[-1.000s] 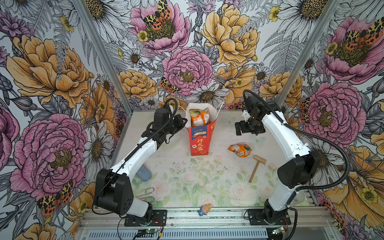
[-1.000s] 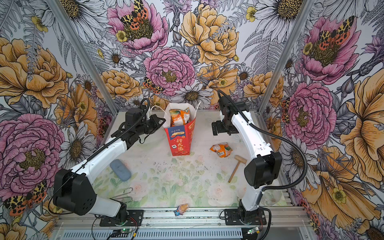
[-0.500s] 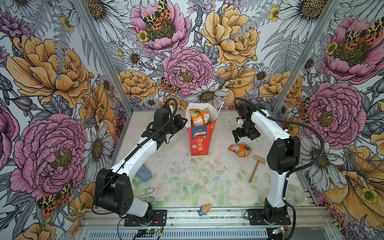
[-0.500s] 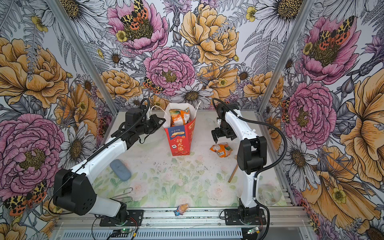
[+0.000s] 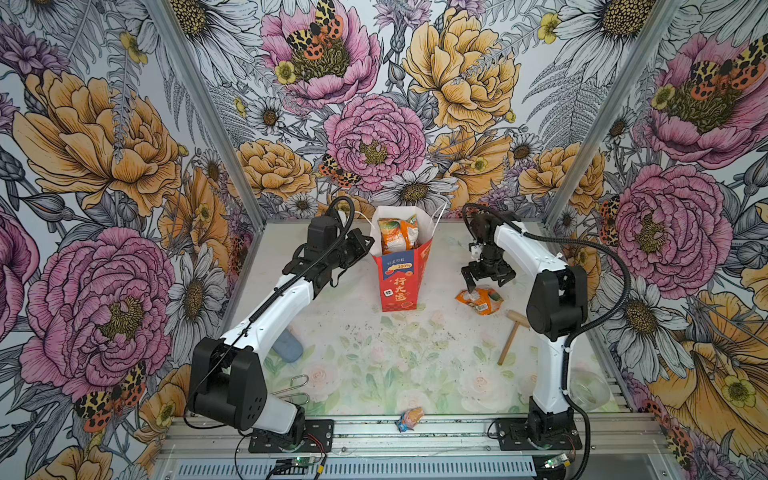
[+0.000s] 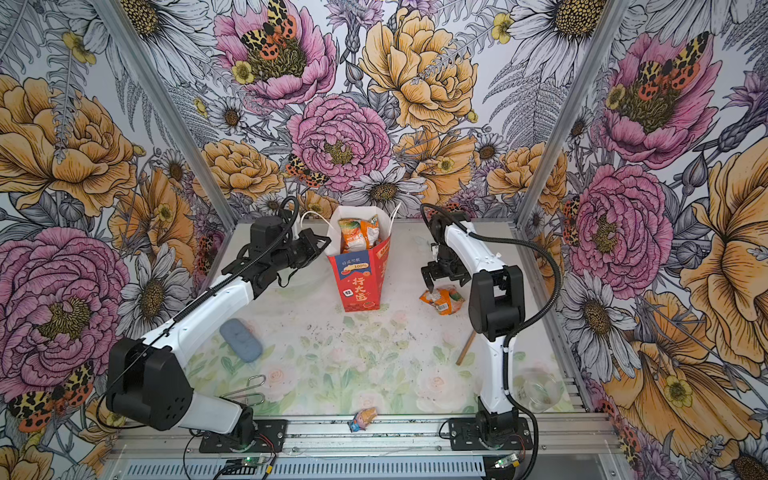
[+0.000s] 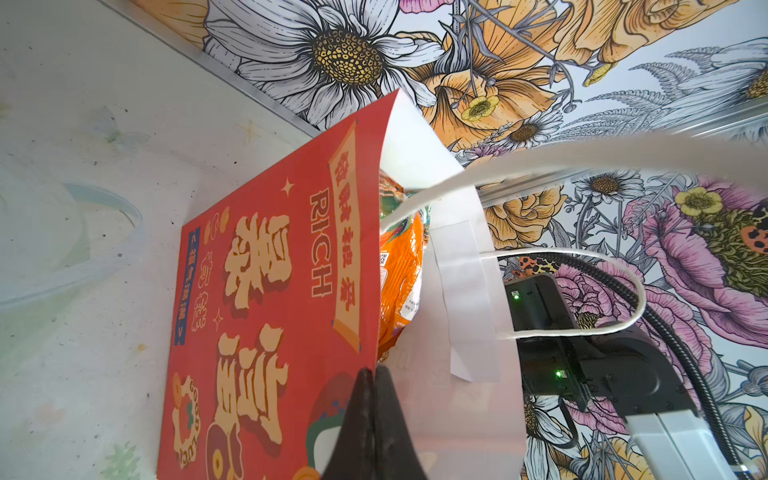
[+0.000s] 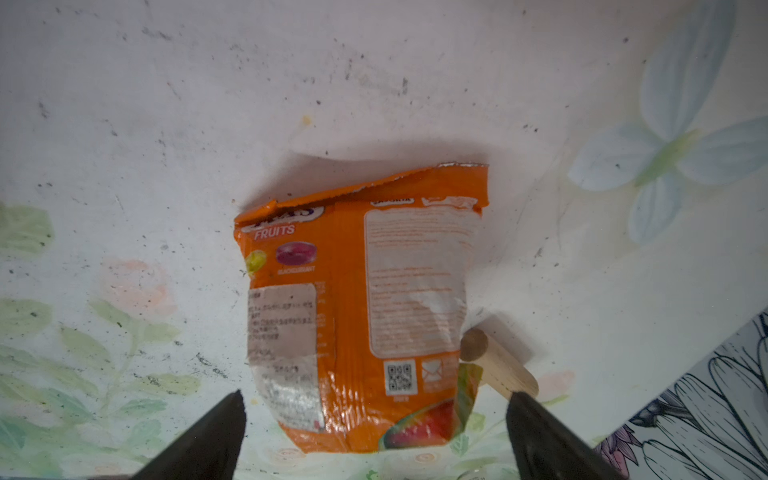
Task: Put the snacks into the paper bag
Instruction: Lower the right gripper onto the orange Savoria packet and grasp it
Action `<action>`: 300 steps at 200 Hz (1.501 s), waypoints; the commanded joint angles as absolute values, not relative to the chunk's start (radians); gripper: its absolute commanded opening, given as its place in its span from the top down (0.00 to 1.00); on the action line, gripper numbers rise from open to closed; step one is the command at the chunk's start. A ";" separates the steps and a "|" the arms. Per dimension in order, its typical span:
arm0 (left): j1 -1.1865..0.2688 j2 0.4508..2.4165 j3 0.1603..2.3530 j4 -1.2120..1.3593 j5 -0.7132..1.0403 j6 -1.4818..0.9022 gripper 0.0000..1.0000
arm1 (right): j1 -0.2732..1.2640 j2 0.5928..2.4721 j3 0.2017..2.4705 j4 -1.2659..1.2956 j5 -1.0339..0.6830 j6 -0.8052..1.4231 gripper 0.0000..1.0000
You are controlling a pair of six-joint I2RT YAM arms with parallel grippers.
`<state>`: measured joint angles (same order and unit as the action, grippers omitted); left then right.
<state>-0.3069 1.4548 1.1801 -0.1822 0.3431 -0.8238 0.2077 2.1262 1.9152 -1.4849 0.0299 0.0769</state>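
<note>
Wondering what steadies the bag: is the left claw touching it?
Touching: the left wrist view shows the left gripper shut on the paper bag rim.

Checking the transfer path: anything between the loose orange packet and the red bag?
No. In both top views the table between the orange packet and the red bag is bare.

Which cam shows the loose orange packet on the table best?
Right wrist: the orange packet lies flat mid-frame, print legible, under the open right gripper. Both top views show the packet small, print unreadable. Left wrist view misses it.
</note>
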 commanded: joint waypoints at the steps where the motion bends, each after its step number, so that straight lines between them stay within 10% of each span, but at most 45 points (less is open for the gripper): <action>1: -0.293 1.457 1.196 -0.170 0.349 -0.822 1.00 | 0.201 2.167 1.935 -1.491 0.024 0.062 0.00; 300: -0.279 1.446 1.188 -0.172 0.349 -0.824 1.00 | 0.216 2.210 1.793 -1.417 -0.068 0.068 0.07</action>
